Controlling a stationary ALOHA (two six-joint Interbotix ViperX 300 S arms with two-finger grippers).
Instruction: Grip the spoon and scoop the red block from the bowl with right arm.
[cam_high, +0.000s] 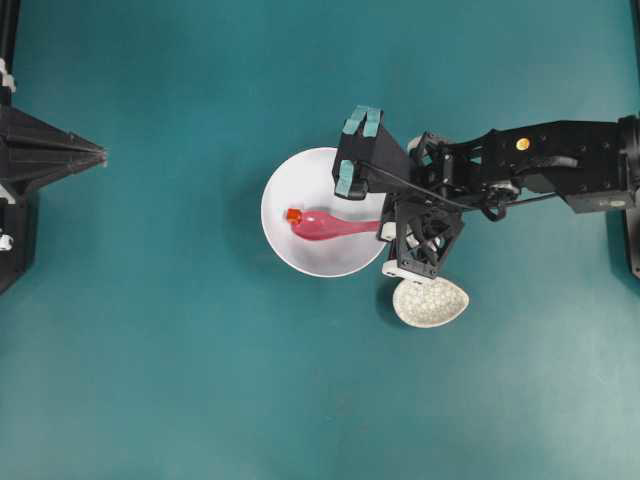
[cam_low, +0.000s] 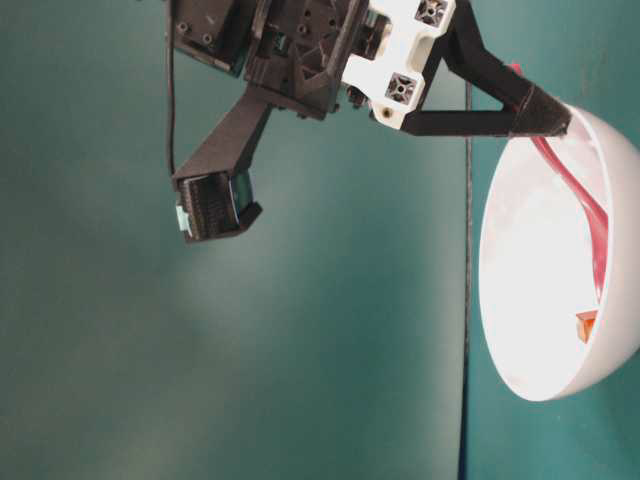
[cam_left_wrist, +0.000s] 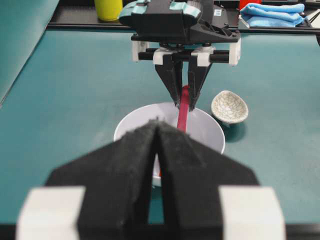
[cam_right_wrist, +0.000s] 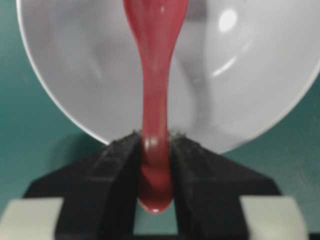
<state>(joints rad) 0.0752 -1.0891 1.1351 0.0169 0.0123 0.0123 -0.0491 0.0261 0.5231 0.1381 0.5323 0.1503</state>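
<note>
The white bowl sits mid-table. The pink-red spoon lies across it with its scoop to the left. The tiny red block touches the scoop's far tip; whether it rests inside the scoop I cannot tell. My right gripper is at the bowl's right rim, shut on the handle's end. In the right wrist view the black fingers pinch the spoon just outside the bowl. From table level the spoon slopes down toward the red block. My left gripper is shut and holds nothing, far left.
A small speckled oval dish stands just below and right of the bowl, under the right wrist. At the far table edge are a yellow cup and a blue cloth.
</note>
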